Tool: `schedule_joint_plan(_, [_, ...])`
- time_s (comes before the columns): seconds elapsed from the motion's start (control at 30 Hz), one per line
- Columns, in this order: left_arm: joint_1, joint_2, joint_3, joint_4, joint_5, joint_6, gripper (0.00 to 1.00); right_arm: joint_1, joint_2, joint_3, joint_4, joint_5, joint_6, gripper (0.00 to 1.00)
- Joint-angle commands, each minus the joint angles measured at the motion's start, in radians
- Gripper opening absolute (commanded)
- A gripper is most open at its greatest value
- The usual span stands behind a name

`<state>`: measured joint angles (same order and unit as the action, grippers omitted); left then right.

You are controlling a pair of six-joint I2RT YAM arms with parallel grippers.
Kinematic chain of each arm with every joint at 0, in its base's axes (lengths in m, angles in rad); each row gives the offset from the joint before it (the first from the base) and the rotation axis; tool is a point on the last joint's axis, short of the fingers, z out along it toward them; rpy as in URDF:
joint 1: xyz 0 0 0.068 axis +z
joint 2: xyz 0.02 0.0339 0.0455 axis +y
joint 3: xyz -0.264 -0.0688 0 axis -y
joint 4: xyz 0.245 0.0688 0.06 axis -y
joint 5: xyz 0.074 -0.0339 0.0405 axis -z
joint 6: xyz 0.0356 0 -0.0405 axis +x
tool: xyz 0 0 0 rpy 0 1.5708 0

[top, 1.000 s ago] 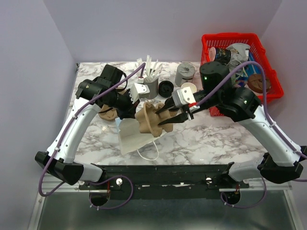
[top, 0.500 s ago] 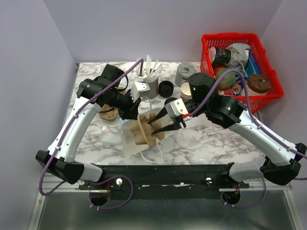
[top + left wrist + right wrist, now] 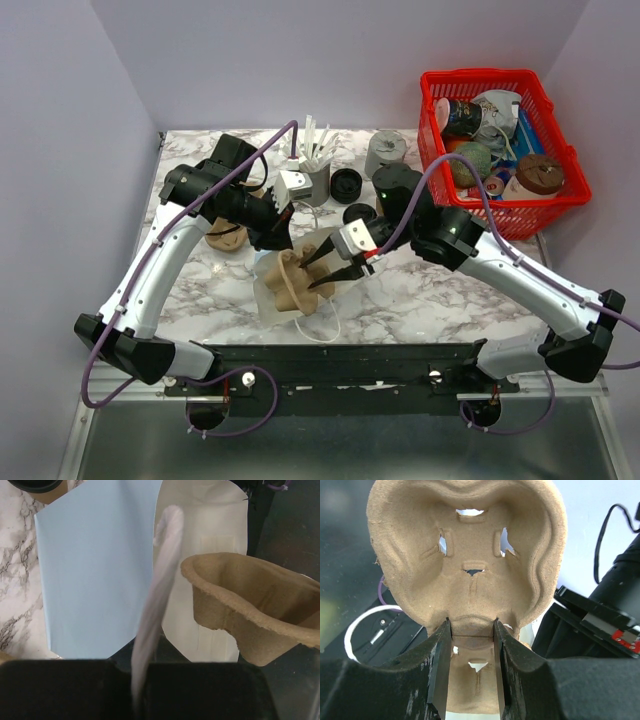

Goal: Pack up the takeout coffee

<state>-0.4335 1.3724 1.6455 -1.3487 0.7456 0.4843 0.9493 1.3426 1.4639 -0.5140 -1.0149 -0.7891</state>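
Marble bench (image 3: pixel 430 285): coffee (image 3: pixel 360 213) stands lidded just behind the right tool (image 3: pixel 312 274), unpacked. That tool, clamped on the pulp carrier (image 3: pixel 465 545), has swung it left and down to the bag (image 3: pixel 90 570), whose rim the left tool (image 3: pixel 141 690) pinches. Likely the carrier goes in first, coffee after.

Left gripper (image 3: pixel 277 240) is down at the top edge of the white bag (image 3: pixel 266 304), jaws closed; can't make out the pinch from up here. Right gripper (image 3: pixel 310 276) has the brown pulp cup carrier (image 3: pixel 287 277) between its fingers, tilted, sitting over the bag's mouth. Marble table (image 3: pixel 430 290). At the back: grey pot of white sticks (image 3: pixel 316 180), black lid (image 3: pixel 345 185), grey cup (image 3: pixel 385 154). Red basket (image 3: pixel 540 205) is at the far right, full of clutter.
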Motion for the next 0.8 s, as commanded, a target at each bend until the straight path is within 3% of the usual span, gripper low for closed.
schedule_joint_plan(0.0, [-0.004, -0.015, 0.020, -0.079, 0.041, -0.006, 0.00, 0.009, 0.024, -0.034, 0.011, -0.008, -0.090, 0.01])
schedule_joint_plan(0.23, [-0.004, -0.016, 0.020, -0.081, 0.052, -0.007, 0.00, 0.022, 0.052, -0.074, -0.043, 0.117, -0.239, 0.01])
schedule_joint_plan(0.77, [-0.004, -0.019, 0.007, -0.084, 0.072, 0.005, 0.00, 0.109, 0.098, -0.015, -0.246, 0.542, -0.297, 0.01])
